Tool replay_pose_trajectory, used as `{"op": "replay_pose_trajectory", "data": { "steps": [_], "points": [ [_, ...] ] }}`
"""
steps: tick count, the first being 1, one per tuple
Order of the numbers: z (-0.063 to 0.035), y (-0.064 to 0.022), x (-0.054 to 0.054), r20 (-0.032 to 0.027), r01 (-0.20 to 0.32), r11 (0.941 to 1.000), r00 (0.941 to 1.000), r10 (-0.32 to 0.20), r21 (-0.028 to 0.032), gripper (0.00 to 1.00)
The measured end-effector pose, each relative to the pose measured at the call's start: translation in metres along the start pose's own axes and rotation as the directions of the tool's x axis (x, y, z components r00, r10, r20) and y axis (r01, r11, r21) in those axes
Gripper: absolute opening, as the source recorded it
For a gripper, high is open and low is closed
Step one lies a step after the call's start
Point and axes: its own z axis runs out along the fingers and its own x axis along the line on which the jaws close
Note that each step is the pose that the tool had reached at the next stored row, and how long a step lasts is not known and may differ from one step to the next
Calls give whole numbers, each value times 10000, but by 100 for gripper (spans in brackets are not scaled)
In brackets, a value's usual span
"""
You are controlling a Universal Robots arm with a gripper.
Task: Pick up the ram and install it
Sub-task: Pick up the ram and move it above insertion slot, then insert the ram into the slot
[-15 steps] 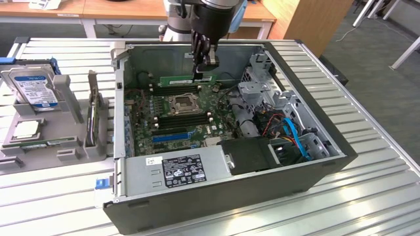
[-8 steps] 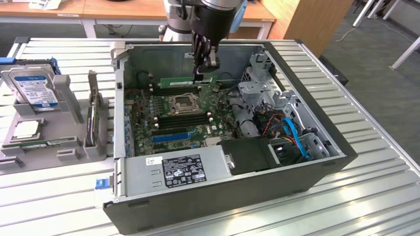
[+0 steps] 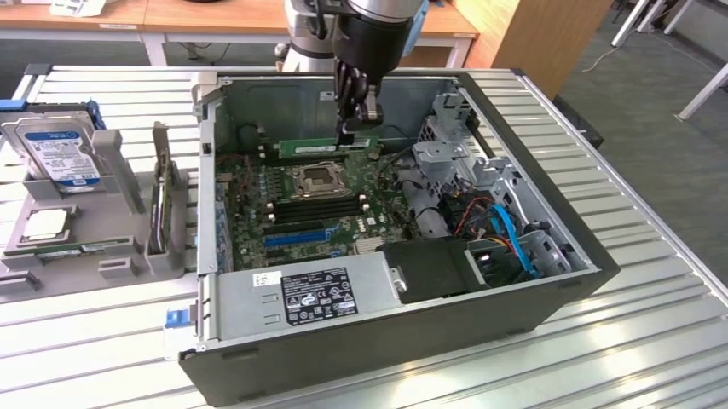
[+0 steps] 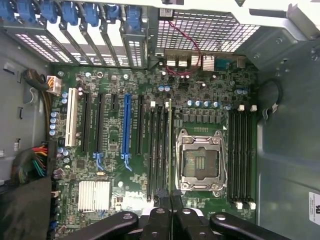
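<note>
Above the CPU socket, inside the open case, the gripper was clamped shut on the ram. It held the ram on edge, evidently to present its contact edge to the memory slots beside that socket.

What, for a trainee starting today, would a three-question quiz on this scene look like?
1. True or false: the gripper is shut on the ram.
2. Where is the hard drive? A) in the gripper B) in the grey holder outside the case C) on the floor
3. Fill in: the ram is held over the green ____.
Key: 1 true; 2 B; 3 motherboard.
</note>
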Motion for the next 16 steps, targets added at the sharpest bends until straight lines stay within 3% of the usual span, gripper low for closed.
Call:
{"op": "replay_pose_trajectory", "data": {
  "steps": [16],
  "points": [
    [19,-2,11,2,0,10000,10000,0,1,11]
  ]
}}
